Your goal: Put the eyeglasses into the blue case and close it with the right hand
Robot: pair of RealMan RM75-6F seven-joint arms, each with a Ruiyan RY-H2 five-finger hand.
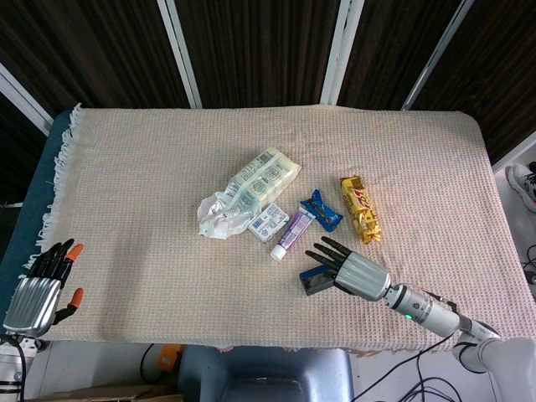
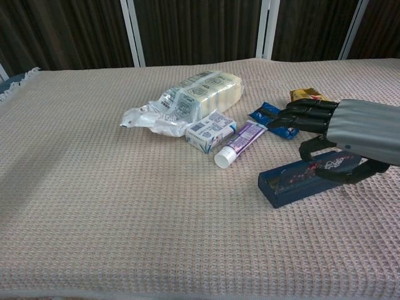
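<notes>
Chest view: right hand [image 2: 340, 140], fingers extended, rests on the blue case [image 2: 294, 183].

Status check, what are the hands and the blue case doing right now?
Right hand over blue case, pressing lid nearly flat. Left hand idle over table edge. Toothpaste tube close by, not blocking.

A rough, matt waffle-weave cloth [image 2: 94, 206] lies under the smooth dark-blue case [image 2: 294, 182], a glossy gold foil wrapper [image 1: 361, 209] and a crinkled clear plastic bag [image 2: 187, 97].

Print shows on the small white-and-blue box [image 2: 210, 130] and purple tube [image 2: 240, 140], none legible.
</notes>
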